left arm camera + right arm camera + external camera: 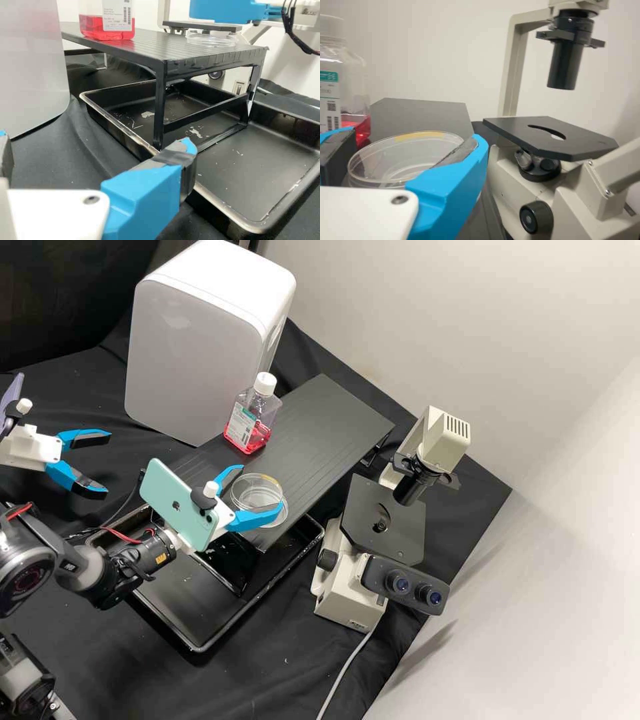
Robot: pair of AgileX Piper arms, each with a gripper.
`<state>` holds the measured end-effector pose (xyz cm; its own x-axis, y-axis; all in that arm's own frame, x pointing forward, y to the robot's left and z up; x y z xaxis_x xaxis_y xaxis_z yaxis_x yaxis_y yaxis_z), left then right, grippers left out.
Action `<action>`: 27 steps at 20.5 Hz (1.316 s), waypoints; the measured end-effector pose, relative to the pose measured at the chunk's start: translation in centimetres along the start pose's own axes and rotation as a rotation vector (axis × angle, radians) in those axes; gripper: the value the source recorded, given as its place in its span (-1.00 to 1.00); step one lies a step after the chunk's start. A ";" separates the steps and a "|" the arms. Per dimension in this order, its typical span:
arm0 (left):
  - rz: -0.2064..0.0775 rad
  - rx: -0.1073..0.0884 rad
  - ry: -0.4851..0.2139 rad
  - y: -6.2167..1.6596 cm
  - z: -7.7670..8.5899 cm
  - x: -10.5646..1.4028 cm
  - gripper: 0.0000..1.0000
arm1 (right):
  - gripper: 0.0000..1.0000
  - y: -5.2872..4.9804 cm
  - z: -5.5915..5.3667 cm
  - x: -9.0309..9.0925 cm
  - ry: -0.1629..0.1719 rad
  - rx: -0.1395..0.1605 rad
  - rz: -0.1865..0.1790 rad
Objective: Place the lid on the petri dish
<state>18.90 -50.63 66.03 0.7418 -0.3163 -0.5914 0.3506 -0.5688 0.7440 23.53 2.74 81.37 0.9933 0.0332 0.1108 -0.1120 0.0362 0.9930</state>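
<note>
the right gripper point(261, 492) is hanging over the near end of the raised black rack point(320, 433), fingers closed around the petri dish point(253, 485). i'm guessing it's gripping the dish to line the lid up square. the left gripper point(101, 463) is parked off to the left above the counter point(280, 667), fingers spread and holding nothing, probably just keeping out of the way. the dish is looking clear, round, shallow and empty, with a yellowish streak on its far rim. can't tell whether a lid is sitting on it already.
</note>
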 end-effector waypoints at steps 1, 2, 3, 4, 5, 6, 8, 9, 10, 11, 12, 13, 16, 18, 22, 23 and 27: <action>0.000 0.000 0.000 0.00 0.0 0.0 1.00 | -1.00 0.0 0.1 -0.1 -0.004 0.000 -0.001; 0.000 0.000 0.000 0.00 0.0 0.0 1.00 | -1.00 0.0 0.2 -0.1 -0.008 0.004 -0.001; 0.000 0.000 0.000 0.00 0.0 0.0 1.00 | -1.00 0.0 0.4 -0.2 -0.011 0.001 -0.007; 0.000 0.000 0.000 0.00 0.0 0.0 1.00 | -1.00 -0.1 0.4 -0.3 -0.011 -0.001 -0.014; 0.000 0.000 0.000 0.00 0.0 0.0 1.00 | -1.00 -0.3 0.6 -0.4 -0.016 -0.004 -0.025; 0.000 0.000 0.000 0.00 0.0 0.0 1.00 | -1.00 -0.4 0.7 -0.3 -0.022 -0.007 -0.031; 0.000 0.000 0.000 0.00 0.0 0.0 1.00 | -1.00 -0.5 1.1 -0.3 -0.029 0.005 -0.041; 0.000 0.000 0.000 0.00 0.0 0.0 1.00 | -1.00 -0.6 1.2 -0.2 -0.031 0.017 -0.039; 0.000 0.000 0.000 0.00 0.0 0.0 1.00 | -1.00 -0.5 1.3 -0.2 -0.034 0.022 -0.039; 0.000 0.000 0.000 0.00 0.0 0.0 1.00 | -1.00 -0.6 1.3 -0.2 -0.033 0.019 -0.043; 0.000 0.000 0.000 0.00 0.0 0.0 1.00 | -1.00 -0.6 1.3 -0.2 -0.034 0.019 -0.042; 0.000 0.000 0.000 0.00 0.0 0.0 1.00 | -1.00 -0.6 1.3 -0.2 -0.032 0.019 -0.044; 0.000 0.000 0.000 0.00 0.0 0.0 1.00 | -1.00 -0.6 1.3 -0.2 -0.032 0.019 -0.044; 0.000 0.000 0.000 0.00 0.0 0.0 1.00 | -1.00 -0.6 1.3 -0.2 -0.031 0.019 -0.042; 0.000 0.000 0.000 0.00 0.0 0.0 1.00 | -1.00 -0.4 1.5 -0.2 -0.037 0.023 -0.037; 0.000 0.000 0.000 0.00 0.0 0.0 1.00 | -1.00 -0.4 1.5 -0.2 -0.041 0.032 -0.034; 0.000 0.000 0.000 0.00 0.0 0.0 1.00 | -1.00 0.1 2.0 -0.2 -0.060 0.062 -0.011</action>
<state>18.90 -50.63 66.03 0.7418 -0.3163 -0.5914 0.3506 -0.5688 0.7440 23.37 0.75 81.56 0.9946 -0.0274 0.1003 -0.1010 -0.0258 0.9945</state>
